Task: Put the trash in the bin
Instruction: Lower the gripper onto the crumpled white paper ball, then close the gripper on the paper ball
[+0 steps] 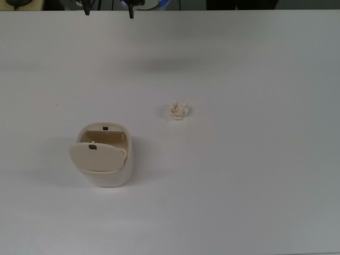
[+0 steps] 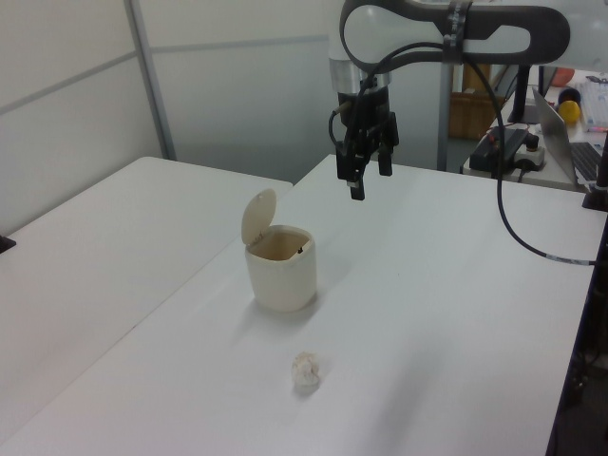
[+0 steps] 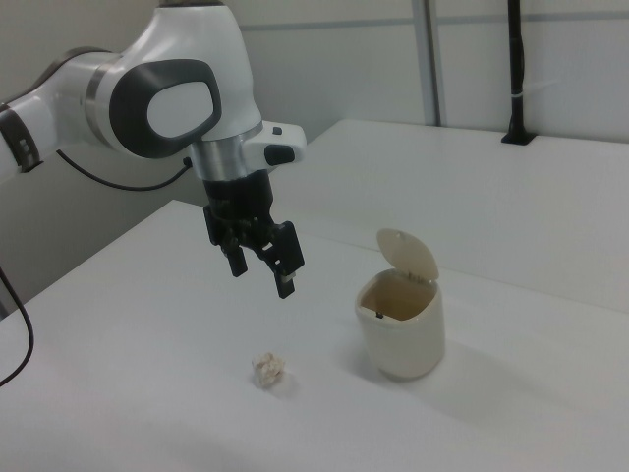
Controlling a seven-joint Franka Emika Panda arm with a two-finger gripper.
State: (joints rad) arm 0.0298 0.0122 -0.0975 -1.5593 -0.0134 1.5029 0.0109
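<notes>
The trash point(image 1: 179, 110) is a small crumpled off-white paper wad lying on the white table, in the top view up and to the right of the bin point(image 1: 111, 178). The cream bin stands upright with its flap lid swung up, and its inside looks empty. In the right view the trash point(image 3: 266, 370) lies left of the bin point(image 3: 401, 344). My gripper point(image 3: 261, 277) hangs open and empty in the air well away from the wad. In the left view the gripper point(image 2: 369, 180) is high behind the bin point(image 2: 281, 280), and the trash point(image 2: 305, 371) lies in front.
The white table point(image 1: 255, 175) stretches wide around both objects. A second white table point(image 2: 85, 256) adjoins it on the left view's left. A laptop and cables point(image 2: 570, 142) sit at the left view's far right. A black post point(image 3: 516, 69) stands at the right view's back.
</notes>
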